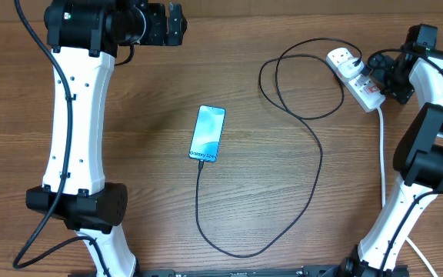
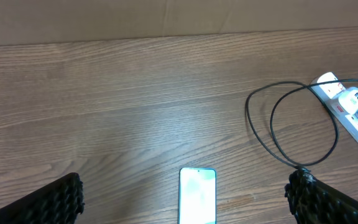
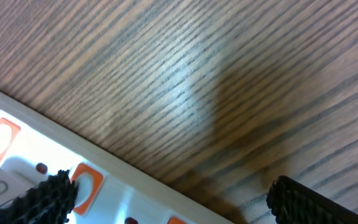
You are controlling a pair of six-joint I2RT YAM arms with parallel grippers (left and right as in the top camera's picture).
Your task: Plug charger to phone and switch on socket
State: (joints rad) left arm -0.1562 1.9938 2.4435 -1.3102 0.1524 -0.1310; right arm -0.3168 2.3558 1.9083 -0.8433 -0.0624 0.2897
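- Overhead: I am seeing the phone (image 1: pixel 208 133) lying about the middle of the counter (image 1: pixel 129 138). Its long axis is running from far edge to near edge with a slight lean, and the "Galaxy S24+" end is pointing at the near edge.
- The charger (image 1: pixel 319 165) is meeting that near short edge, so I am judging the plug-in step done, though the tip is too small for me to confirm it is seated. The cable is swinging toward the near edge, then running back up to the socket (image 1: pixel 354 75).
- The socket is sitting by the far right corner, slanting from the far edge toward the right edge. The right fingers (image 1: pixel 375 65) are hovering right at it, so I am reading the switch as the step left. The left fingers (image 1: pixel 177 25) are hanging by the far edge, well apart from everything.
- Left wrist: the left fingers (image 2: pixel 55 202) are standing wide and empty, with the phone's (image 2: pixel 197 196) far end showing between them.
- Right wrist: the right fingers (image 3: pixel 319 199) are standing wide, gripping nothing. The socket's (image 3: pixel 123 180) red switch marks are showing beside one finger; I cannot tell whether it is touching them.
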